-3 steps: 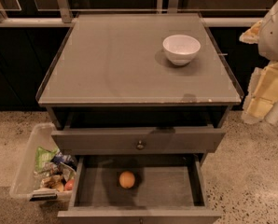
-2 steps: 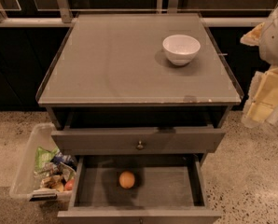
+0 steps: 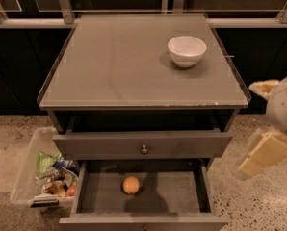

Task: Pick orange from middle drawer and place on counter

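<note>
Lying on the bare floor of the wide, shallow dark grey middle drawer, the small, smooth round orange fruit sat a little toward 9 o'clock from the drawer's centre, touching none of the walls. That drawer stood pulled out at 6 o'clock in the view. Above it, a partly open grey upper drawer showed a small round knob.

The large flat rectangular grey cabinet top carried a white ceramic bowl, upright at about 1 o'clock on the surface.

The robot's cream-and-white gripper hung at 3 o'clock, off the cabinet's side and well apart from the orange fruit. Its fingers were spread wide and held nothing.

At 8 o'clock, beside the open drawer, a clear plastic bin on the speckled stone floor held snack packets and a small red round fruit.
</note>
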Robot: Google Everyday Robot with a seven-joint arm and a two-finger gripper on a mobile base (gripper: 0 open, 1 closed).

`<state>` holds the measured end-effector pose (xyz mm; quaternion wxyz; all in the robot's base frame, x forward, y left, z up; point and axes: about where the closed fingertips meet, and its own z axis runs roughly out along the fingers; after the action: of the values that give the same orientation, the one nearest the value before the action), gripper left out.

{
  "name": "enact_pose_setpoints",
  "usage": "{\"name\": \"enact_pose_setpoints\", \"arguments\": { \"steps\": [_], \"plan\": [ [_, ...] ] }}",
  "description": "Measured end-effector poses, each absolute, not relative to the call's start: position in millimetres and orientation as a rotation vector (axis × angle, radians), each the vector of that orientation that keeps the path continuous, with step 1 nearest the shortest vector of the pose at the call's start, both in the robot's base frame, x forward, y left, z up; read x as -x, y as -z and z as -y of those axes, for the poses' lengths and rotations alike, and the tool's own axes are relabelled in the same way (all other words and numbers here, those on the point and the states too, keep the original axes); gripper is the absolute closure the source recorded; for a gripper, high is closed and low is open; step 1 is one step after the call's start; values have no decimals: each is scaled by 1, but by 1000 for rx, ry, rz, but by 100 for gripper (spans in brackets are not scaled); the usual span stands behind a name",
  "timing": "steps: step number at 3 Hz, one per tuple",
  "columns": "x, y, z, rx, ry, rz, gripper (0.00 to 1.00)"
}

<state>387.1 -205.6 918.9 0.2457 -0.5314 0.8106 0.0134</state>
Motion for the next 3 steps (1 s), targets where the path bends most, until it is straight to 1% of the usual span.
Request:
{"name": "enact_pose_setpoints", "arguments": {
  "steps": [2,3],
  "plan": [
    [-367,-771,195,1231,-309,-2347,0],
    [-370,-742,189,1219,-332,-2416,0]
  ]
}}
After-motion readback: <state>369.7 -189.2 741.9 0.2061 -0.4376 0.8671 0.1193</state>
